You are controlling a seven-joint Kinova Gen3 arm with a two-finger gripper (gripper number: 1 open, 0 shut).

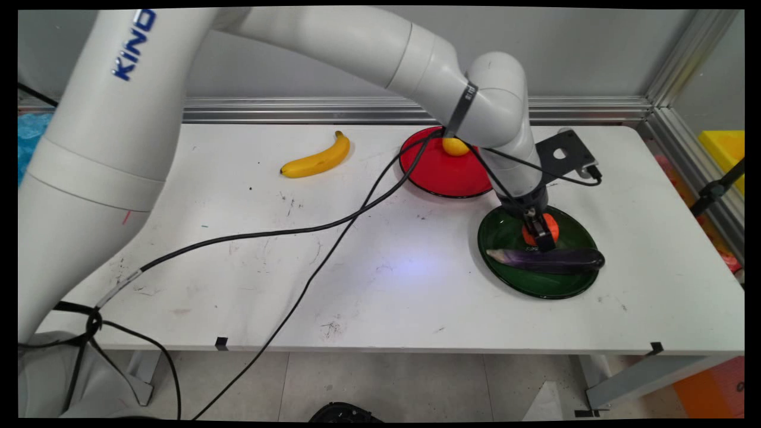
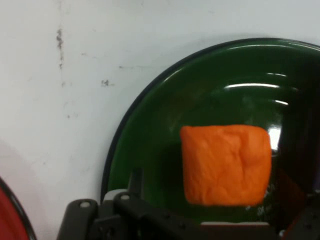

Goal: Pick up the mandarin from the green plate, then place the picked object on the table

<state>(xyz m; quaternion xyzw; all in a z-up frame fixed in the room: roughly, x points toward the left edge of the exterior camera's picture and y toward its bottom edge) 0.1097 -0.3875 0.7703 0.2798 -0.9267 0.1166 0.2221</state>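
We take the green plate [image 1: 572, 284] as our landmark. The gripper [image 1: 544, 236] hangs over the plate's far half, right at an orange block [image 1: 553, 224] that sits there; its fingers are apart, not closed on the block, though the main view shows only a dark cluster against the orange.

A dark purple eggplant [image 1: 550, 260] lies across the plate's near half, just beside the gripper, its dark end reaching past the plate's right rim. That leaves little room on the near side of the block. To the plate's left, the white table [image 1: 238, 279] is open, crossed only by 2 black cables [image 1: 309, 229] trailing from the arm. To the plate's right there is bare table up to the edge. Just beyond the plate's far-left rim sits a red plate [image 1: 437, 175] carrying a small yellow fruit [image 1: 455, 146]; the 2 plates are close but apart. A banana [image 1: 318, 159] lies well to the far left of the green plate.

The hand view shows the block [image 2: 226, 165] as squarish with rounded corners, resting inside the green plate [image 2: 150, 130], and a sliver of the red plate [image 2: 12, 220] at its corner. It shows a sliver of the eggplant at its right edge but no banana, which only the main view gives.
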